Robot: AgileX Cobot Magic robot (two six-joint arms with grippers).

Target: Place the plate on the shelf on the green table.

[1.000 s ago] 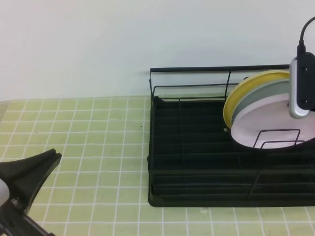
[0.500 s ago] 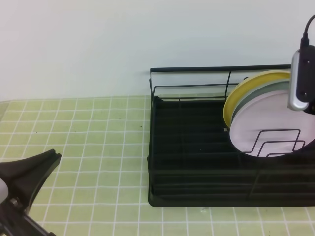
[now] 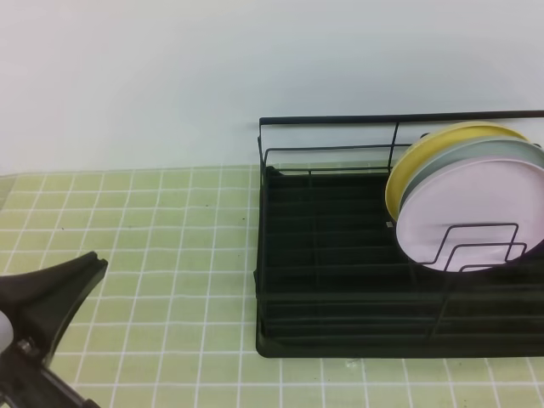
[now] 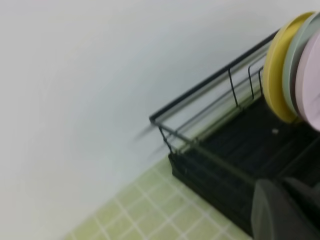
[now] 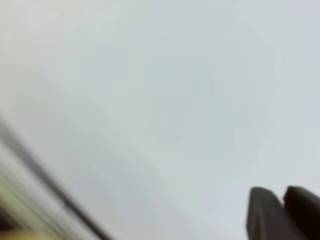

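Plate: the pale pink-lilac plate is seen standing on edge at the right end of the shelf, its face turned toward the front, tilted slightly back.
Neighbours: a pale blue-green plate is stacked directly behind it, and a yellow plate behind that; the three are leaned together.
Wire loops: two thin black wire loops are seen in front of the pink plate's lower part, crossing its face.
Shelf: a black wire rack on a black tray base; the left and middle sections are shown dark, with a rail along the back.
Green table: light green tiles with white grout are seen under and to the left of the shelf.
Left claw: held low at the left edge above the tiles, well apart from the shelf; it is closed and nothing is gripped.
Right claw: only dark blurred fingertips are shown against a pale wall; nothing is held, and how far it is spread cannot be told.
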